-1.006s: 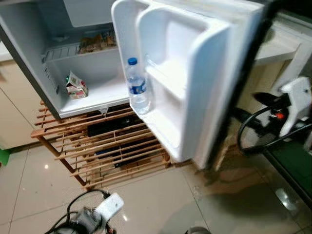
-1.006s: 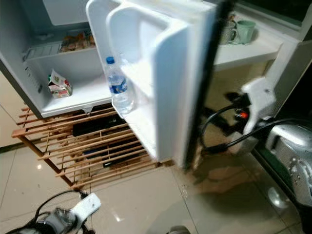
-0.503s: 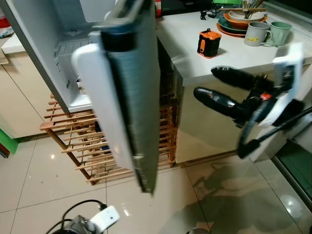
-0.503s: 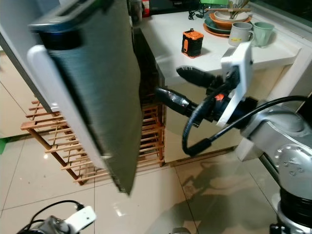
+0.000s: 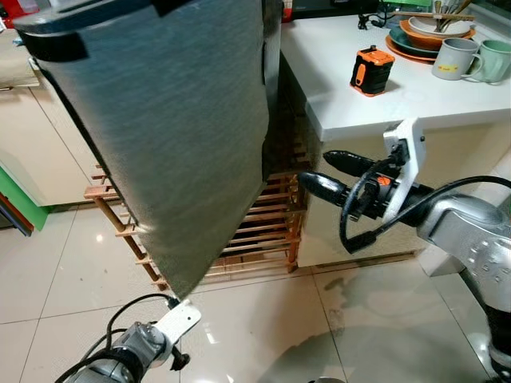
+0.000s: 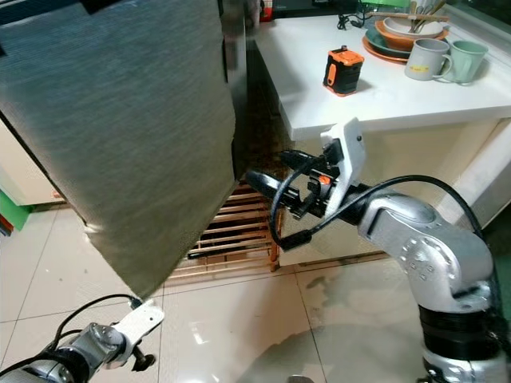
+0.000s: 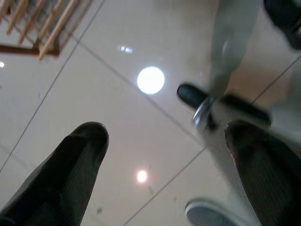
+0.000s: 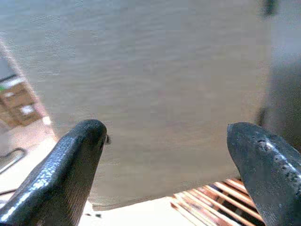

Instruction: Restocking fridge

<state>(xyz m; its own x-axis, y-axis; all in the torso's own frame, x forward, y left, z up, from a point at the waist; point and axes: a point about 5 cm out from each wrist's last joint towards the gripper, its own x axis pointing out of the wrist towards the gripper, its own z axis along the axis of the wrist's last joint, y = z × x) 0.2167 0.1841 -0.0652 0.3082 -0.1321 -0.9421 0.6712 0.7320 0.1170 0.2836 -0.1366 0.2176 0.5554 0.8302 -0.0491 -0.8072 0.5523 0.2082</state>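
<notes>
The fridge door [image 5: 176, 136] shows its grey outer face and stands partly open, its free edge well out from the fridge body, hiding the inside. My right gripper [image 5: 313, 170] is open and empty, held level just right of the door's lower edge and pointing at it. In the right wrist view the two fingers [image 8: 80, 155] are spread wide, with the grey door [image 8: 155, 70] close in front of them. My left gripper [image 7: 164, 129] hangs low at the bottom left, open over the tiled floor.
A wooden slat rack [image 5: 255, 231] stands under the fridge. The white counter [image 5: 415, 100] on the right carries an orange tape measure [image 5: 371, 69], mugs [image 5: 451, 57] and stacked dishes [image 5: 427, 32]. Glossy tile floor [image 5: 359, 319] lies in front.
The door has swung from wide open to partly shut, hiding the water bottle and the carton. My right gripper followed it leftward. The head view has shifted as well.
</notes>
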